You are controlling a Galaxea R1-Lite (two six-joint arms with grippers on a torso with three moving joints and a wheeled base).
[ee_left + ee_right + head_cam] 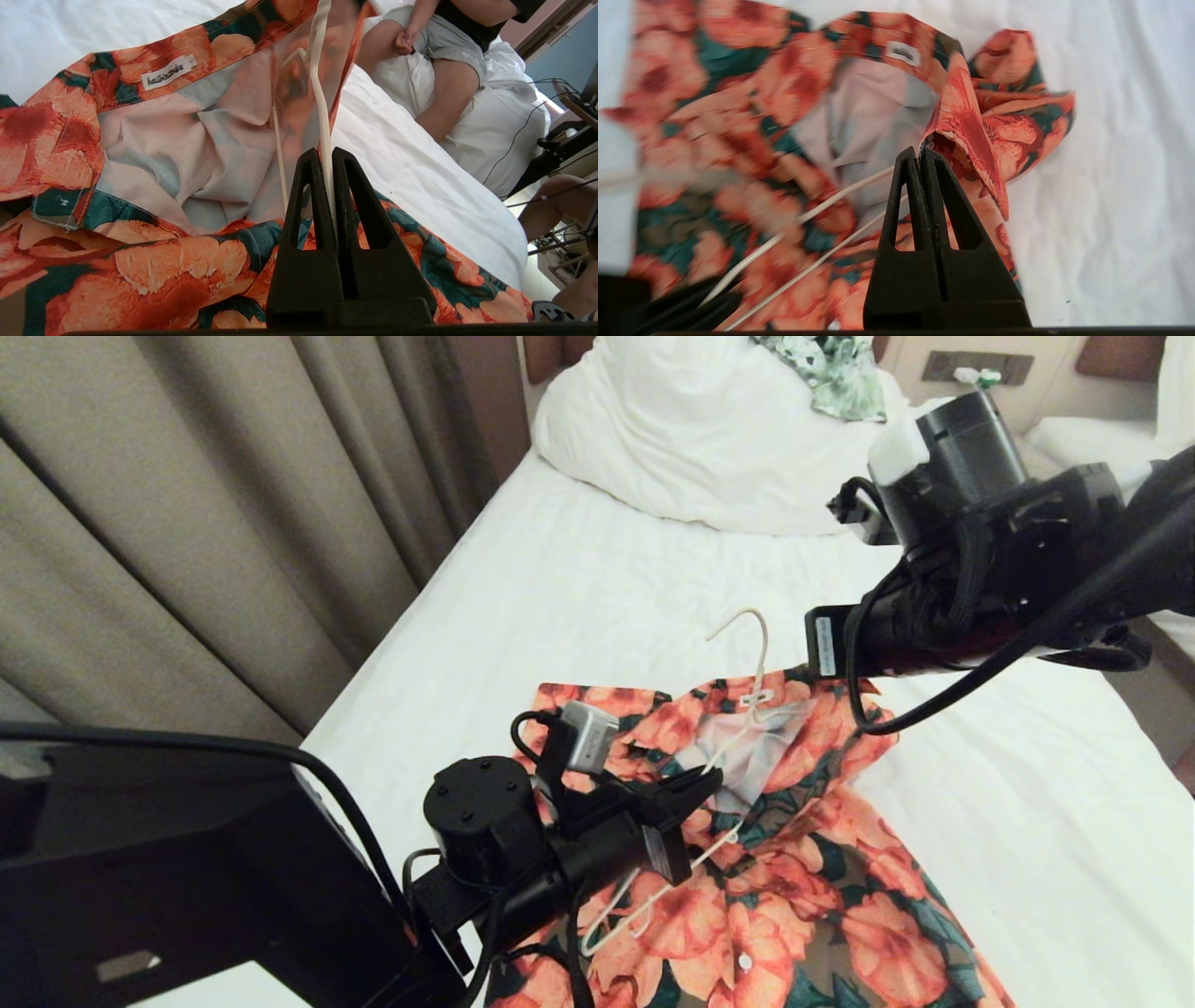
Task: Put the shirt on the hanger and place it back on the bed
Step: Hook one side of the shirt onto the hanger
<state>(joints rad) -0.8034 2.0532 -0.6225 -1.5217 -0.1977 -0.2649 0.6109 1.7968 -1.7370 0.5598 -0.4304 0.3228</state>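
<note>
At frame centre, the hanger (738, 728) is clamped by the left gripper (711, 786); the shirt (794, 887) collar is pinched by the right gripper (923, 156), apparently for threading.

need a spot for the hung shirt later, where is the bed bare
Bare sheet lies between the shirt and the pillow, and along the curtain side. Crowded at the collar, where both hands and the hanger meet.

Head cam looks down from above; both wrist cams close, sharing shirt (794, 859) collar.
</note>
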